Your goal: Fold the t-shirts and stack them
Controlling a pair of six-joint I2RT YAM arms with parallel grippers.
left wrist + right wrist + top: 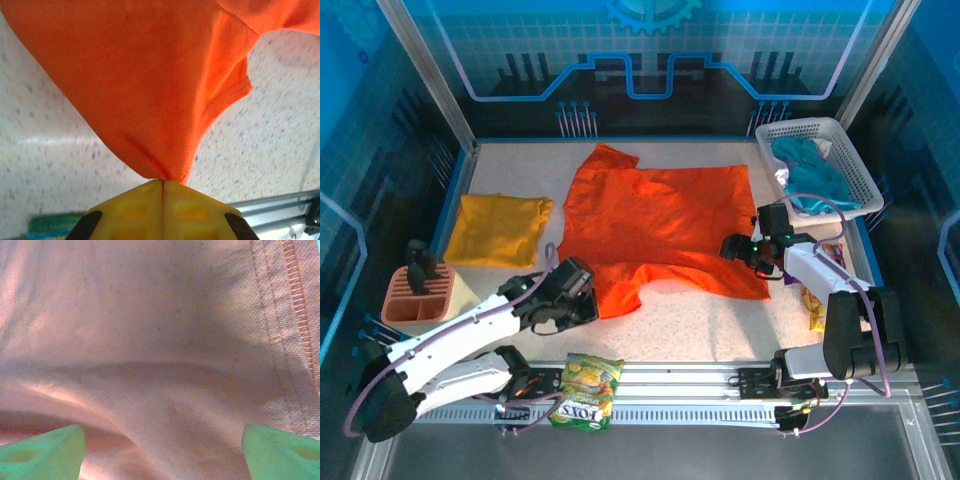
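Observation:
The bright orange t-shirt [660,220] lies spread out across the middle of the table. My left gripper [588,290] is at the shirt's near left corner. In the left wrist view its yellow fingers [140,210] are shut on a pinch of the orange cloth [150,90], which rises off the table. My right gripper [735,247] rests on the shirt's right edge. Its green fingertips [50,447] stand wide apart and open, with orange cloth [165,365] lying beneath them. The mustard-yellow t-shirt [498,228] lies folded at the left.
A white basket [847,150] holding teal cloth stands at the back right. A snack bag [585,390] lies on the front rail. A peach-coloured holder [418,297] sits at the near left. Small packets [814,305] lie near the right arm.

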